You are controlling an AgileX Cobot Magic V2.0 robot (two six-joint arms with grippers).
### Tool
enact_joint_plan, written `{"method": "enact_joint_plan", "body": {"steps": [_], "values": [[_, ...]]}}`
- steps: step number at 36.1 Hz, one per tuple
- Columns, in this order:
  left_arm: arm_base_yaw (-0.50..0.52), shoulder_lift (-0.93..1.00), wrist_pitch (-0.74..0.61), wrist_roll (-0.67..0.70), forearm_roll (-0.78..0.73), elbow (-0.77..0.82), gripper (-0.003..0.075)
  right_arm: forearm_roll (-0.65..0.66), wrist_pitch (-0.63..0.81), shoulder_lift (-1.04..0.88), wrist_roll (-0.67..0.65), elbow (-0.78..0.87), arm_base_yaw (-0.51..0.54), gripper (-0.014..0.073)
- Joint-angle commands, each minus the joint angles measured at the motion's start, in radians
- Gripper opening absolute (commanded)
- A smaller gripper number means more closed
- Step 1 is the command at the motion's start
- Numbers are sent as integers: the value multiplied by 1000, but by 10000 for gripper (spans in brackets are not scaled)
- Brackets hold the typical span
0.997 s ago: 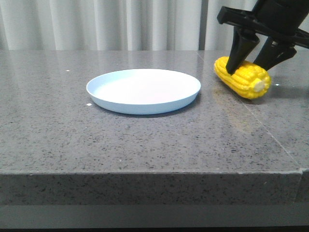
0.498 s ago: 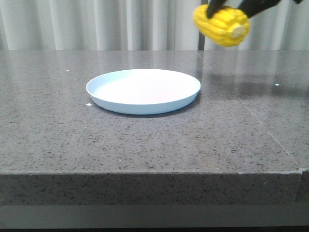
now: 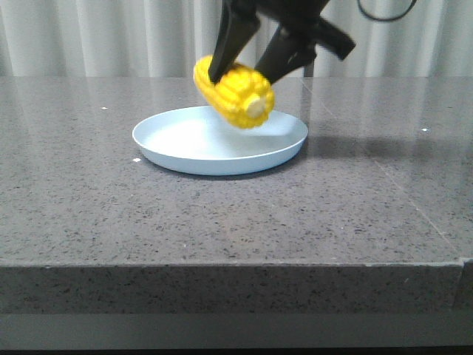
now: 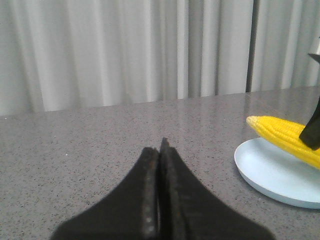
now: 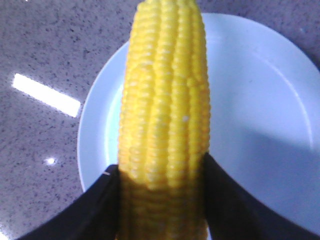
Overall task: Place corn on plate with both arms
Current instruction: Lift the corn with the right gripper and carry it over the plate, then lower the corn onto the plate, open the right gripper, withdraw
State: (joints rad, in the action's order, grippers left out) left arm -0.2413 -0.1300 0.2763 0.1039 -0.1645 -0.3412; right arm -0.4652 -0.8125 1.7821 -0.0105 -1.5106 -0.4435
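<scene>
Overhead, the right gripper (image 3: 247,70) has its 2 black, angular fingers clamped on the corn (image 3: 235,95), 1 finger on each side of the cob. The corn is bright yellow and glossy, with neat rows of rounded kernels and a pale, flat cut end that faces the front camera. It hangs tilted, cut end lower, just above the plate (image 3: 170,151), over the right half of the dish. Whether its lowest edge touches the plate cannot be told from the front.

From the right wrist camera, the corn (image 5: 165,125) runs lengthwise between the fingers (image 5: 97,210), its kernels sharply ridged, with the plate (image 5: 260,90) spread beneath it. That dish is round, shallow and smooth, pale blue-white plastic with a low raised rim, and nothing lies in it apart from the cob's shadow.

The plate rests on a grey speckled stone table (image 3: 222,222) with a polished surface that shows light reflections and a thin seam line on its right side. Pleated pale curtains (image 3: 111,37) hang behind.

The left gripper (image 4: 159,190) appears only in its own wrist view, its 2 tapered black fingers pressed together with nothing between them, low over the table and well apart from the plate (image 4: 270,175) and the corn (image 4: 285,137).
</scene>
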Motion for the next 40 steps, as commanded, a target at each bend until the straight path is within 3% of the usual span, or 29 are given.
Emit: {"method": "enact_joint_plan", "body": {"steps": [1,11,17,22,27,31,33,36,40], "values": [[1,-9,-81,9,-3,-28,-20,-30,50,-19,11,-31,1,226],[1,-9,-81,9,-3,-28,-20,-30,49,-30,11,-40,1,582],[1,-9,-81,9,-3,-28,-20,-16,79,-99,11,-41,6,603],[1,-9,-81,9,-3,-28,-20,-13,83,-153,11,-41,16,472],[1,-9,-81,9,-3,-28,-20,-9,84,-183,11,-41,31,164],[1,-9,-81,9,-3,-28,-20,-7,85,-198,11,-41,54,-21],[1,-9,-81,9,-3,-28,-20,-1,72,-207,11,-41,69,-77],[1,-9,-81,9,-3,-28,-20,46,45,-225,11,-41,103,-68],[1,-9,-81,9,-3,-28,-20,243,-9,-265,-6,-35,130,-60]]}}
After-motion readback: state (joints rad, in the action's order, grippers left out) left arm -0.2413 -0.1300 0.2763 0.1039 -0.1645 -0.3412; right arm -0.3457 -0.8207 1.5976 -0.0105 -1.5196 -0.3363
